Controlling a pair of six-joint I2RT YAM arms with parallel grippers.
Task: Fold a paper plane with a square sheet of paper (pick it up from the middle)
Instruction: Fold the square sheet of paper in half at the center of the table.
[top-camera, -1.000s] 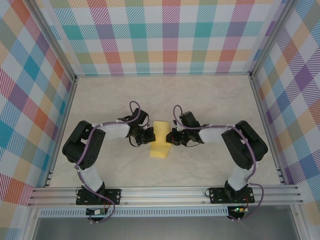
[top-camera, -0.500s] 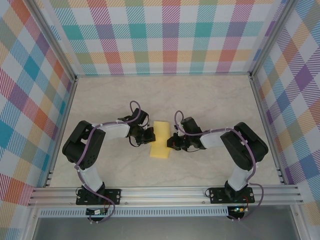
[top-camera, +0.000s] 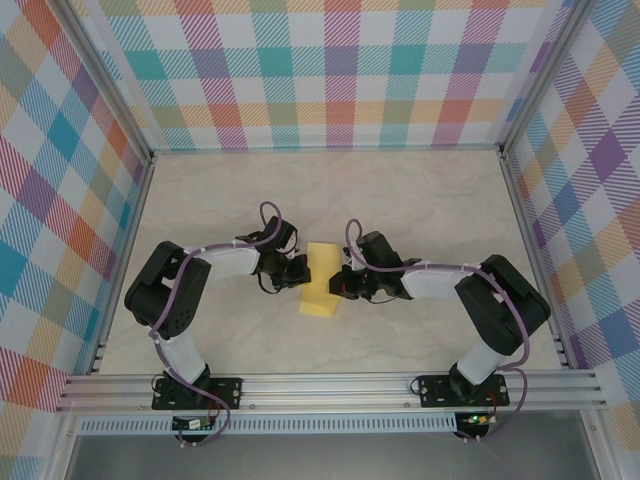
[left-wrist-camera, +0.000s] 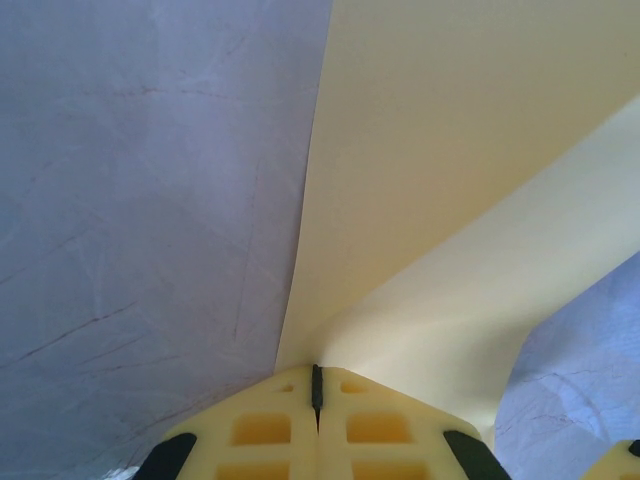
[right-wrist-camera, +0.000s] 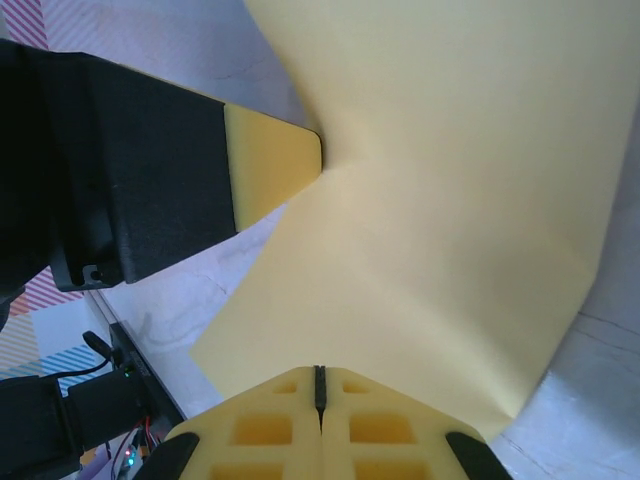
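Along the paper (top-camera: 320, 290), the pinching right fingers (right-wrist-camera: 262, 428) apparently slid nearer.

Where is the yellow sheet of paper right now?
In the top view, the sheet of paper sits centre-frame between the left claw and right claw, each pinching one side edge.

So the left gripper (top-camera: 297, 272) and right gripper (top-camera: 343, 281) are both right up against opposite sides of the narrow pale-yellow paper (top-camera: 321, 283).
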